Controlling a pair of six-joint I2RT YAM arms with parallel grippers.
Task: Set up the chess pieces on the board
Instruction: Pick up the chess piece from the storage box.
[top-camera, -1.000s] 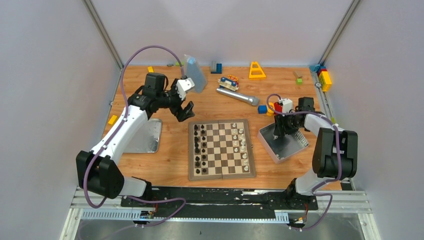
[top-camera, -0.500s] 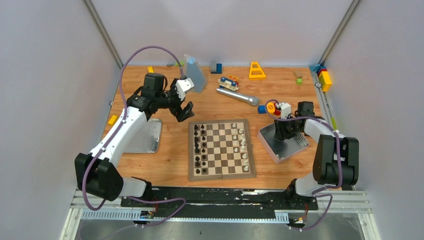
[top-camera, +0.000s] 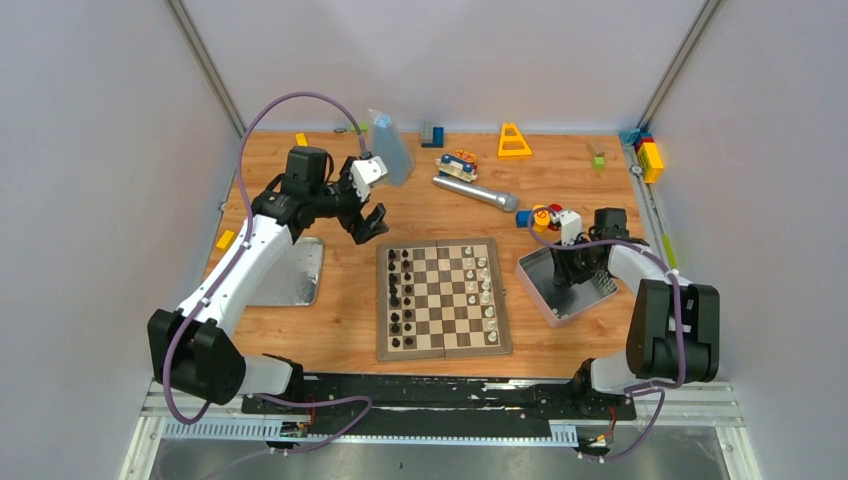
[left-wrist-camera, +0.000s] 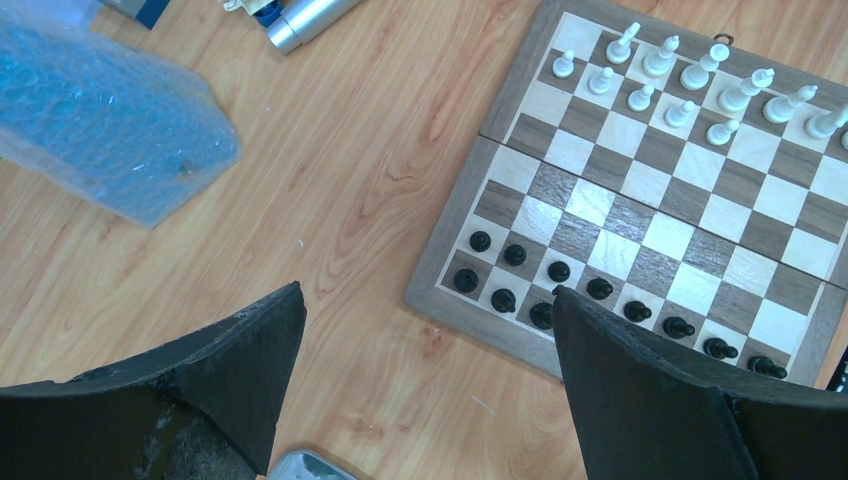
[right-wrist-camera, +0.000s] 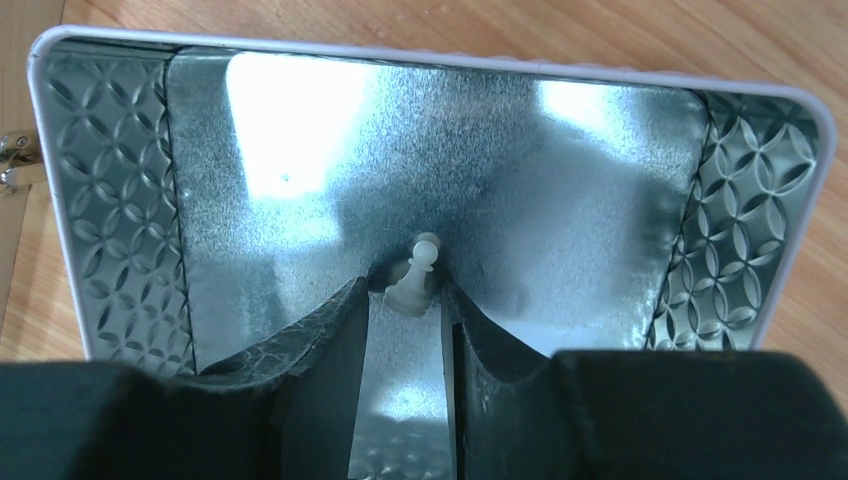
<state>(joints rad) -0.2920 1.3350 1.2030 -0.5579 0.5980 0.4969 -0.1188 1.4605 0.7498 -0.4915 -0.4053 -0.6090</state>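
The board lies mid-table, with white chess pieces along its right side and black ones along its left. The left wrist view shows the same board, white pieces and black pieces. My left gripper hangs wide open above the bare wood off the board's far-left corner, nothing between its fingers. My right gripper reaches down into the metal tin. There its fingertips are closing around the base of one tilted white pawn on the tin floor.
A flat metal lid lies left of the board under the left arm. A bubble-wrap bag, a silver cylinder, a yellow triangle and toy blocks stand along the far side.
My right gripper has moved a little at the same height inside the tin, and its jaws have narrowed round the white pawn. The left arm has stayed put.
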